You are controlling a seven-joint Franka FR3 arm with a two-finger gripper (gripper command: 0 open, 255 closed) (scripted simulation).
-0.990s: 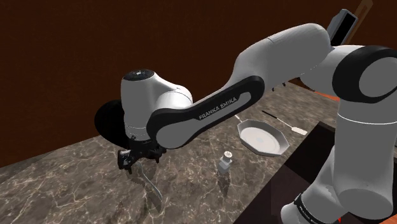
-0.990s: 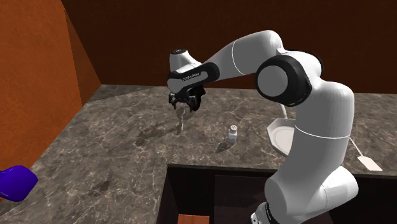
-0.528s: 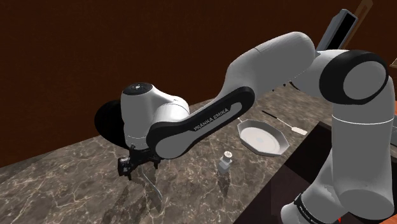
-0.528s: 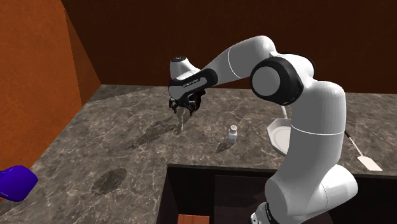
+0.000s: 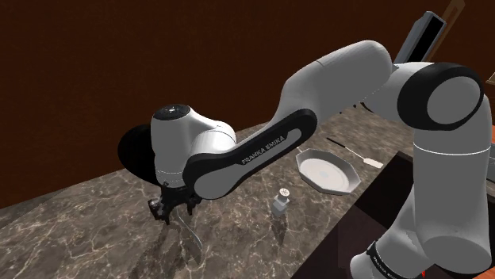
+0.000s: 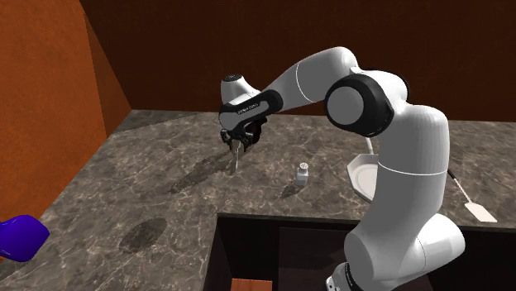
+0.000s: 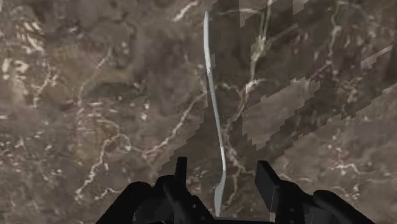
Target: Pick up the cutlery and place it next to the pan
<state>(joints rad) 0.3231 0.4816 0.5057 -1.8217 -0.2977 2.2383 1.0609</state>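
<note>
Black two-finger gripper [image 5: 170, 212] low over dark marble tabletop [image 5: 79, 230]. Fingers [image 7: 181, 168] apart, straddling one end of slim silver-grey cutlery piece [image 7: 213, 95], not clasping it. Cutlery lies flat on tabletop, well apart from white octagonal pan [image 5: 327, 170]; small white shaker [image 5: 282, 200] between.

White lettering reading FRANKA EMIKA runs along the dark band of the arm's forearm [image 5: 266, 150].

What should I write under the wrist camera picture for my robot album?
The open black hand hovers over a long silvery piece of cutlery lying on the brown marbled counter.
</note>
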